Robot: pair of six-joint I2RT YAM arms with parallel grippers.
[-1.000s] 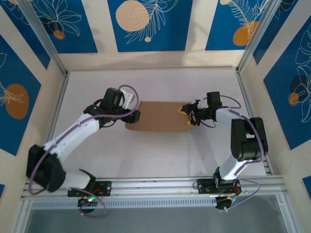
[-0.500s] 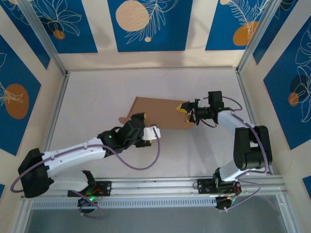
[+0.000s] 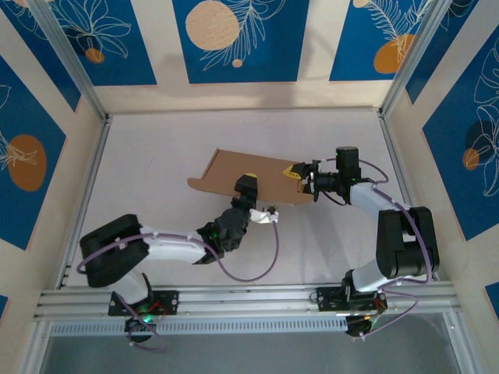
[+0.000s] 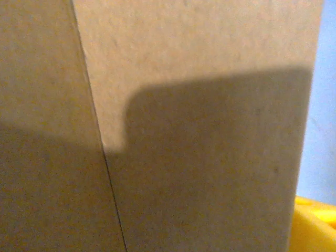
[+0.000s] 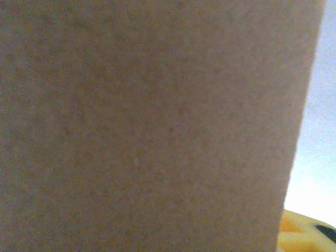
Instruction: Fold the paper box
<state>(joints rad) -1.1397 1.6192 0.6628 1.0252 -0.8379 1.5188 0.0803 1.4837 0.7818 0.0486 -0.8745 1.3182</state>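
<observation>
The left tool (image 3: pixel 248 185) sits against the near edge of the paper box (image 3: pixel 222 171), a tilted sheet mid-surface, likely propping it for a fold. It stands wide open. The right tool (image 3: pixel 302 174) pinches the sheet's right edge, steadying it. Beyond are the pale surface (image 3: pixel 156 140) and blue patterned walls (image 3: pixel 234 39).

No readable text, labels, brands or numbers anywhere. Paper box (image 3: pixel 269 175) faces are plain brown cardboard. Wall panels (image 3: pixel 234 39) carry only leaf-and-circle graphics, no lettering.
</observation>
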